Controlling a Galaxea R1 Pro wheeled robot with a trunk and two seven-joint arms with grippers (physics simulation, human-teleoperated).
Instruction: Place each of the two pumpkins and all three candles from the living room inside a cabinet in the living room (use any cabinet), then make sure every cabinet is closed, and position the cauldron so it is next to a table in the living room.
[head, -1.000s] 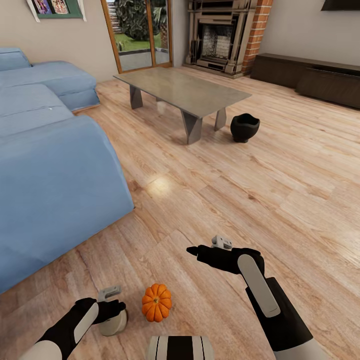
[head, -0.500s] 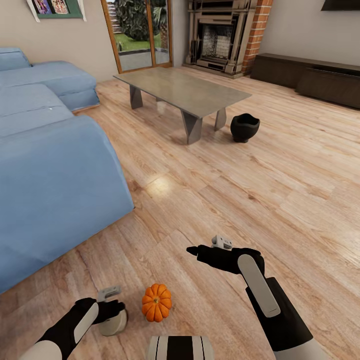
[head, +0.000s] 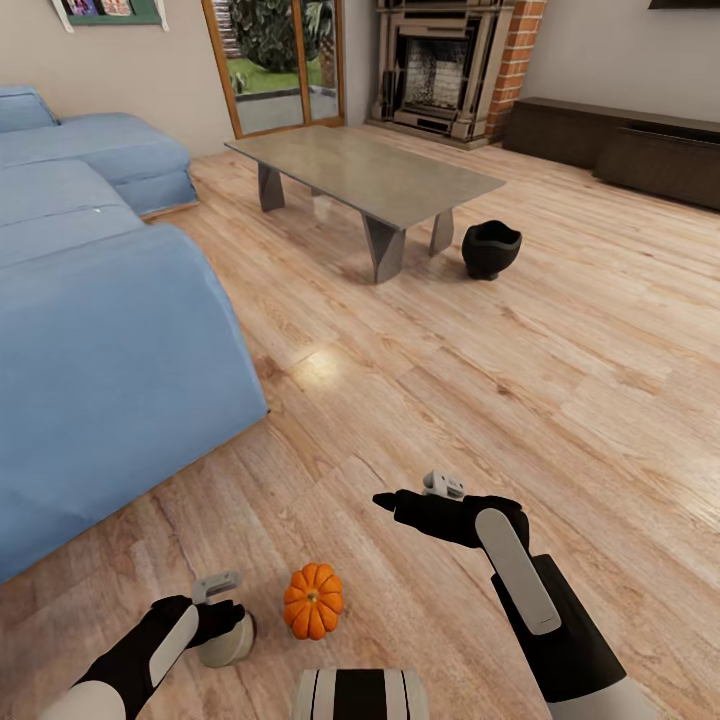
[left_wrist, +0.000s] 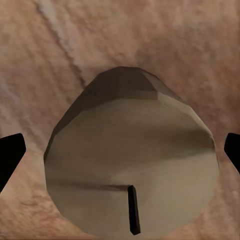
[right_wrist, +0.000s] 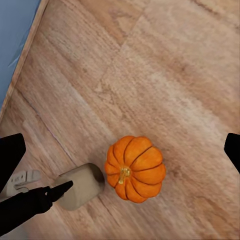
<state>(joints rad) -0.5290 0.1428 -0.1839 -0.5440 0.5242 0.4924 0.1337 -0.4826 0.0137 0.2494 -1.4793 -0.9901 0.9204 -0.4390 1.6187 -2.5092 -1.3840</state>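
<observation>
Pumpkin sits on the wooden floor close to the robot, just beside a candle; the left tool is spread around that candle, its tips on both sides; the right tool hangs above the floor, also spread; further away the cauldron stands next to the table; the cabinet is along the far wall.
</observation>
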